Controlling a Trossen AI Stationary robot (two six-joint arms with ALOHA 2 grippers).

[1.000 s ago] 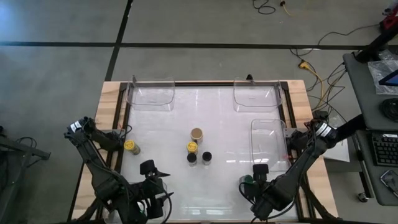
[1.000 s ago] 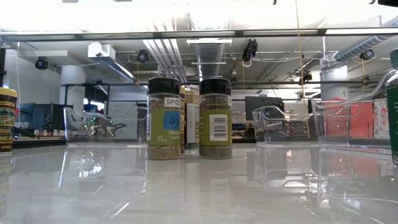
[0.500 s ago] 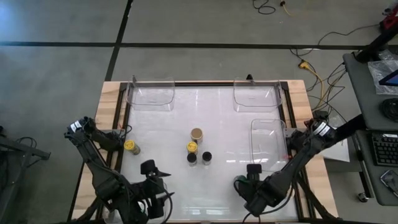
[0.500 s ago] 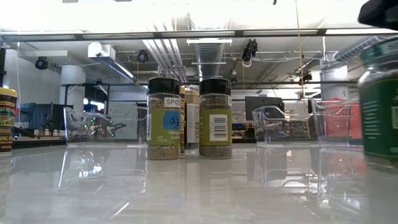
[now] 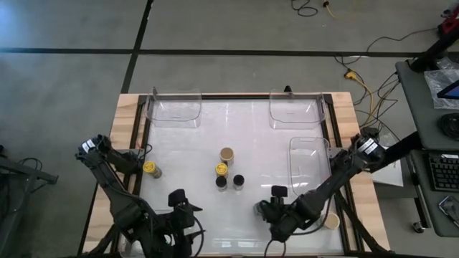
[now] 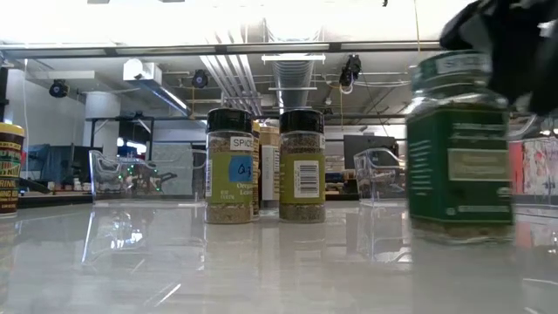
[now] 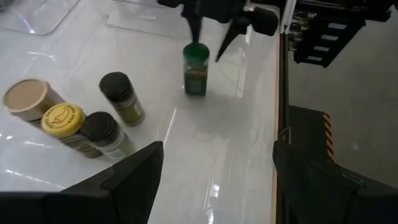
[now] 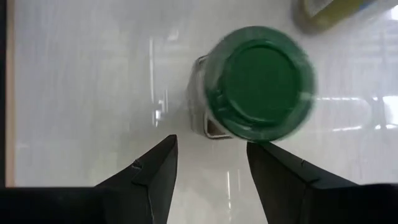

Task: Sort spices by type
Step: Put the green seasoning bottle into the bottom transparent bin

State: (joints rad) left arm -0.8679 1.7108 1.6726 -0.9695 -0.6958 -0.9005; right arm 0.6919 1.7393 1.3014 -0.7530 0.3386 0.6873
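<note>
Starting on the left: a yellow-lidded spice jar (image 5: 150, 168) sits alone near the left edge of the white tabletop (image 5: 193, 143). The left gripper (image 5: 182, 203) hangs at the near edge with its fingers spread, nothing between them.

In the middle there's a little cluster: a tan-lidded round jar (image 5: 226, 154), another yellow-lidded jar (image 5: 221, 169) just in front of it, then two black-lidded jars (image 5: 229, 181) side by side, close together.

Right of those, near the front edge, the green-lidded spice jar (image 8: 261, 81) stands upright on the tabletop. The right gripper (image 8: 211, 165) is right over it, fingers apart and not pinching the jar, lid sitting just ahead of the tips.

Clear rectangular plastic trays (image 5: 308, 161) line the back corners and the right side.
</note>
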